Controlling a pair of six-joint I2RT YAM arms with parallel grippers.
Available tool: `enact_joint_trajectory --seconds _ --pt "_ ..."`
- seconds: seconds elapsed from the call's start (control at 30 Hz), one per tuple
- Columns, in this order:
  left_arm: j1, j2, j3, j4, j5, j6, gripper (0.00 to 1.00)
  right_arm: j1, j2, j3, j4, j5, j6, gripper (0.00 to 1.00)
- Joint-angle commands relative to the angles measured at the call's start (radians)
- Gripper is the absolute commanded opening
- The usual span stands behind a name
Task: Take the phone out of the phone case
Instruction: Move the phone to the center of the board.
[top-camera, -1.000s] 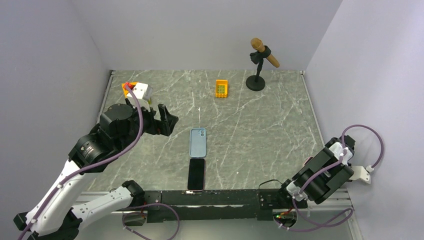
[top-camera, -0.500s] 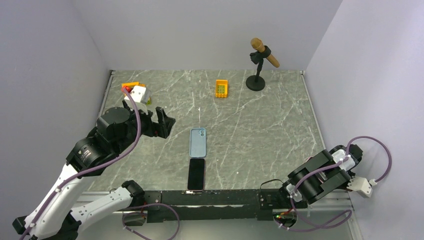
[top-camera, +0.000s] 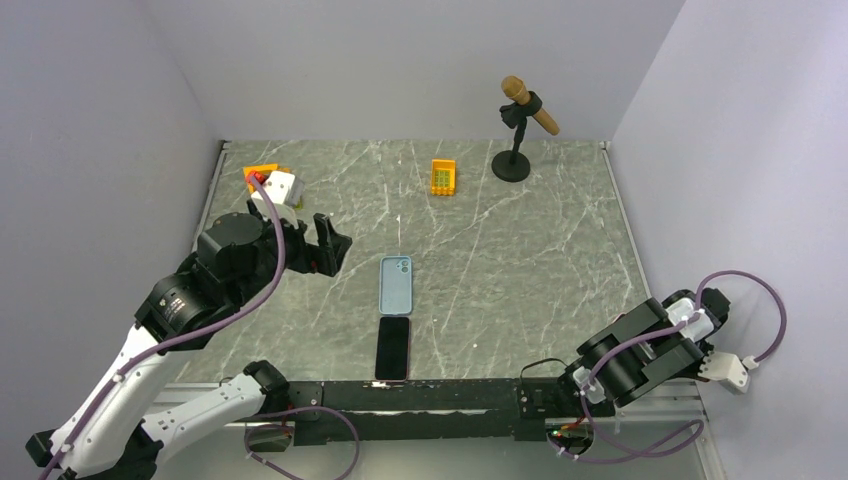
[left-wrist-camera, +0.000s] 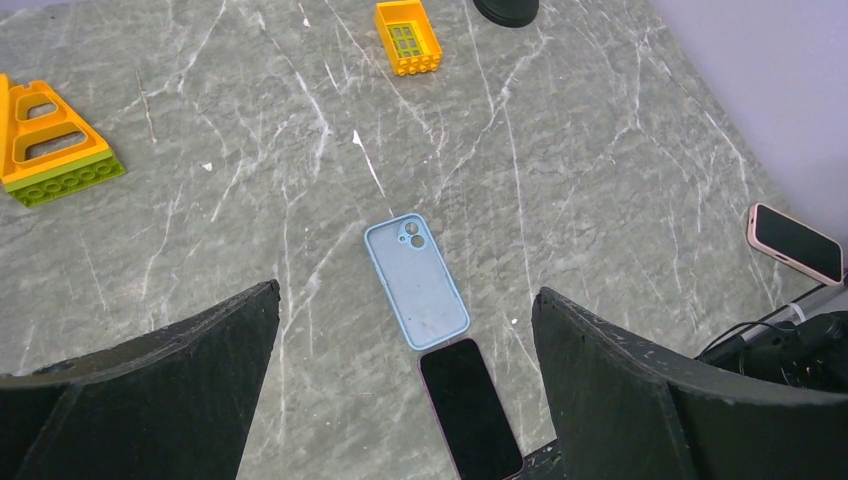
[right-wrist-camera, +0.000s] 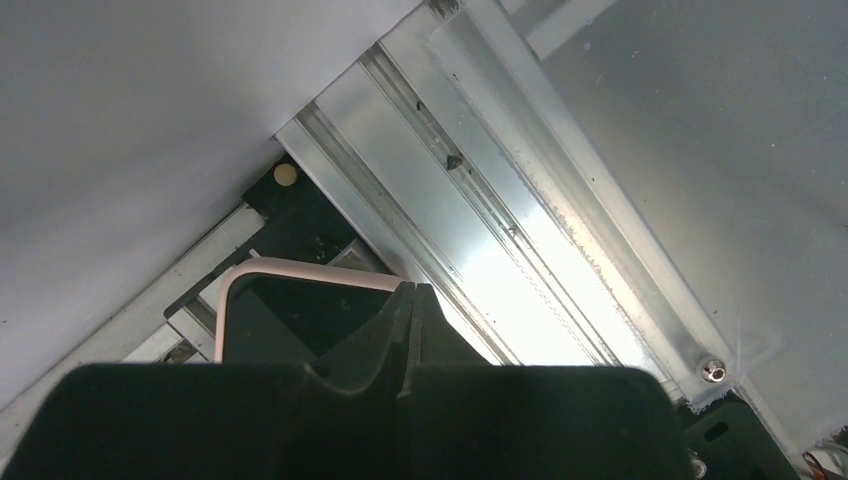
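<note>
Right claw (right-wrist-camera: 410, 292) has sunk lower beside the table (top-camera: 560, 230).

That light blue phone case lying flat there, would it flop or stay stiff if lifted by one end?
The blue case looks thin and matte, so it is probably light, slightly bendy and not very slippery. Lying flat on the marbled table, it would likely slide when pushed, not roll or tip.

Overhead and nearer left-wrist views share the phone case (top-camera: 396, 285); right wrist faces the rail (right-wrist-camera: 520, 230) closely.
</note>
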Motion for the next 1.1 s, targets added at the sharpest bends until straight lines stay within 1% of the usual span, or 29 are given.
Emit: enact_joint_trajectory --seconds 0.0,0.17,0.3,0.53,0.7,0.77,0.83,0.93,1.07 --pt "0.009 0.002 0.006 0.029 -0.003 0.017 0.99 -0.015 0.014 0.054 -0.012 0.029 -0.022 0.0" --pt "0.013 0.005 0.005 0.03 -0.001 0.016 0.99 -0.036 0.02 0.059 -0.013 0.014 -0.012 0.0" --pt "0.016 0.009 -0.001 0.038 0.001 0.013 0.99 -0.058 0.06 0.045 -0.004 -0.001 -0.009 0.0" --pt "0.019 0.018 0.001 0.045 0.001 0.014 0.99 -0.06 0.097 0.051 0.047 -0.047 -0.077 0.0" --pt "0.021 0.03 0.003 0.056 0.004 0.015 0.99 -0.04 0.084 0.022 0.096 -0.097 -0.124 0.0" --pt "0.019 0.036 0.004 0.06 0.007 0.012 1.0 -0.013 0.069 0.011 0.125 -0.12 -0.15 0.0" --pt "0.021 0.041 0.002 0.065 0.013 0.008 0.99 0.046 0.056 0.017 0.131 -0.119 -0.164 0.0" --pt "0.021 0.048 -0.001 0.072 0.02 0.002 0.99 0.165 0.065 0.051 0.106 -0.098 -0.149 0.0" --pt "0.021 0.056 -0.003 0.078 0.029 -0.009 0.99 0.346 0.102 0.1 0.062 -0.098 -0.083 0.0"
